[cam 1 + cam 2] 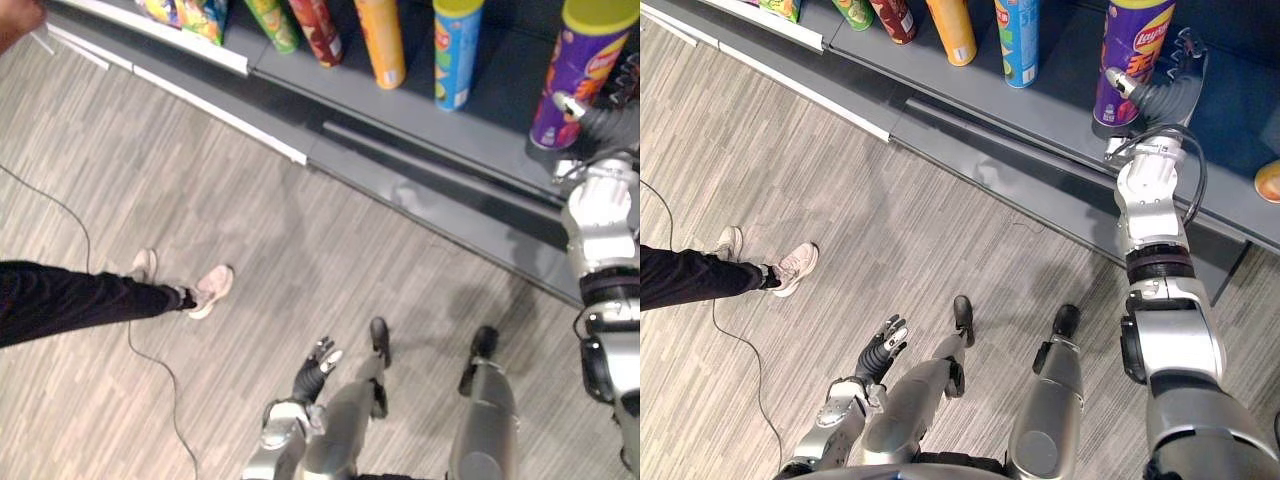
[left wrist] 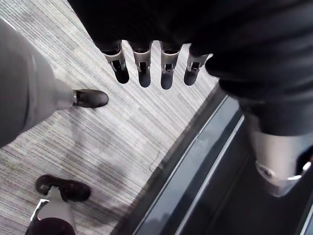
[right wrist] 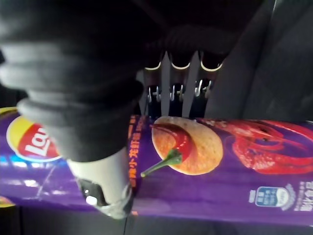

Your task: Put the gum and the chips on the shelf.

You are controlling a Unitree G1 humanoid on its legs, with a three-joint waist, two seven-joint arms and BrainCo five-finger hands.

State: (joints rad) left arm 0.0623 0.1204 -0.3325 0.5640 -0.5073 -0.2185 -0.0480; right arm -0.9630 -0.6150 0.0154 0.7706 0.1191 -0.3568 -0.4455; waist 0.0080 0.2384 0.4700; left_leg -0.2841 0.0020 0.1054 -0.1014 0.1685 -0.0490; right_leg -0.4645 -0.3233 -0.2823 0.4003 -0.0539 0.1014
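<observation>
Item: purple chips can (image 1: 1137, 40), yellow-lidded, standing upright on the grey shelf (image 1: 1060, 95) at the right end of a row of cans. Holder: right hand (image 1: 1158, 95), raised to shelf height and closed round the can. In the right wrist view its thumb (image 3: 100, 181) lies across the near face of the can, and its fingers (image 3: 180, 78) reach round the far side, where their tips are hidden. Same shelf, going leftward from the purple can: blue can (image 1: 455, 55), orange can (image 1: 385, 45), red can (image 1: 318, 30) and green can (image 1: 275, 25), all standing apart from one another. Further left still are bright snack bags (image 1: 185, 15) on the adjoining shelf section. A round orange thing (image 1: 1270, 180) shows at the far right edge of the shelf; what it is cannot be told. Left hand (image 1: 885, 345): hanging low beside the robot over the grey wood-grain floor (image 1: 250, 220), well apart from the shelf, with its fingers (image 2: 142, 68) straight and loose, holding nothing. Also present: a person at the left, with a leg in black trousers (image 1: 70, 300) stretched over the floor and pale shoes (image 1: 212, 288) pointing towards the shelf.
</observation>
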